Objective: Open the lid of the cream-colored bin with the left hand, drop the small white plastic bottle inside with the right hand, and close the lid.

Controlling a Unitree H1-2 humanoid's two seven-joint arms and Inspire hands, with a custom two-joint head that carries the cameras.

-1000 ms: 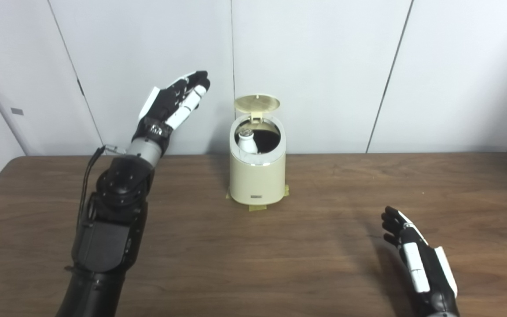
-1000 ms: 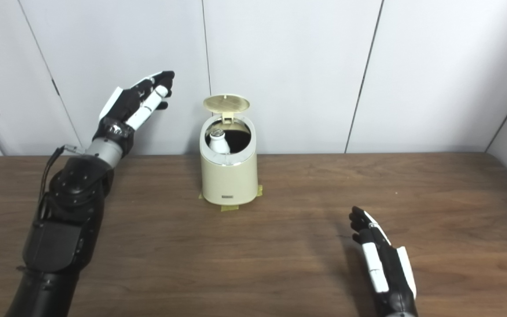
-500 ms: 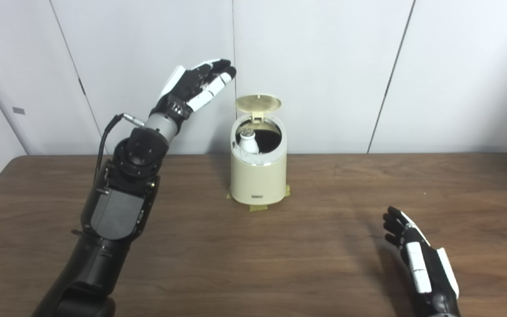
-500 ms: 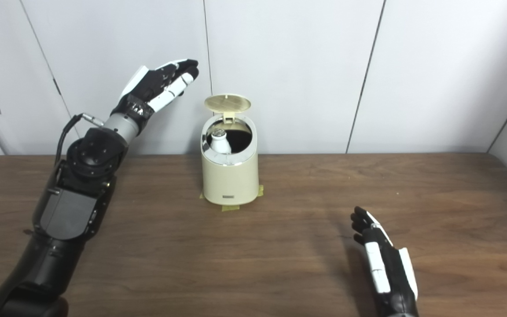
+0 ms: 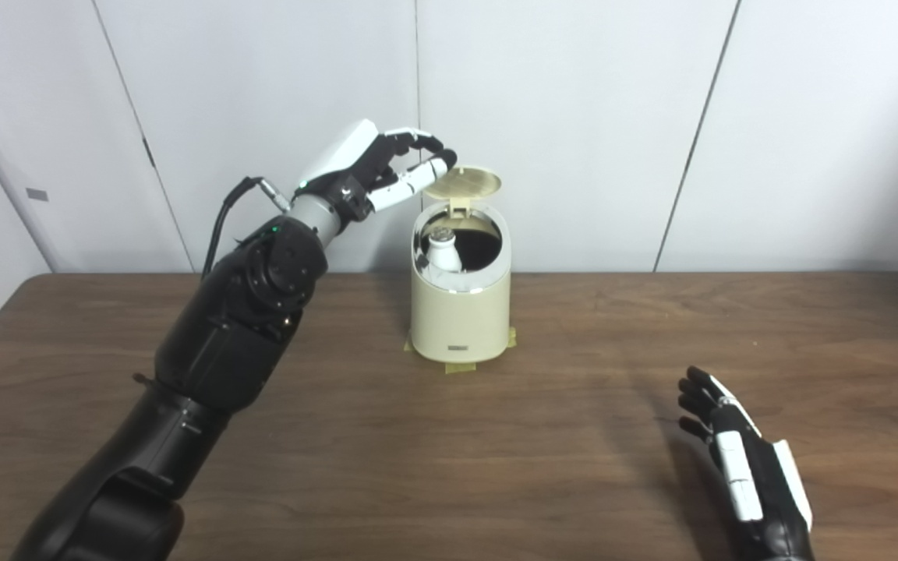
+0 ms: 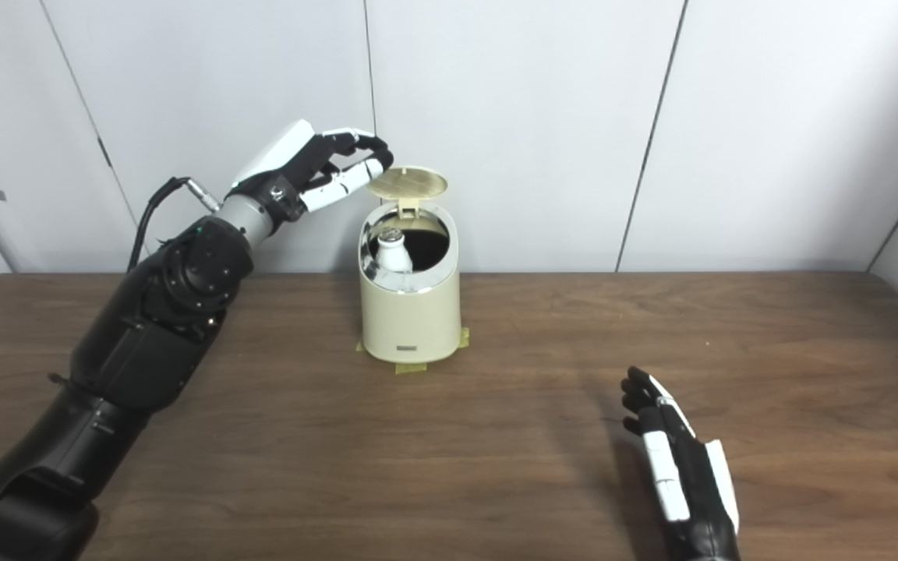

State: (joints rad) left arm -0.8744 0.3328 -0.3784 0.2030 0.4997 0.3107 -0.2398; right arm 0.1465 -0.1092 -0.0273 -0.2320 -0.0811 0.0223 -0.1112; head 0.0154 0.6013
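Brown wood table fills lower half of both views, w/ pale gray wall panels behind it. Left arm, black, comes up from the bottom-left corner & reaches diagonally toward the back center; a black cable loops near its wrist. Cream bin stands upright near the table's back edge, about mid-width, on bits of yellowish tape that stick out under its base; small dark label low on its front. Bin is open: lid stands raised on its rear hinge, tilted back, round inner face toward the cameras. Left hand is up at lid height, just left of it; fingers slightly curled & a bit apart, holding nothing, tips right at the lid's left edge — touching or just short, can't tell. Right hand lies low over the table at front right, well apart from the bin, palm side turned inward, fingers stretched fwd & close together but not clenched, empty. White bottle is inside the bin, upright against the left side of the opening, its cap & shoulders showing above the rim, dark interior beside it on the right. A chrome-looking ring edges the bin's mouth.
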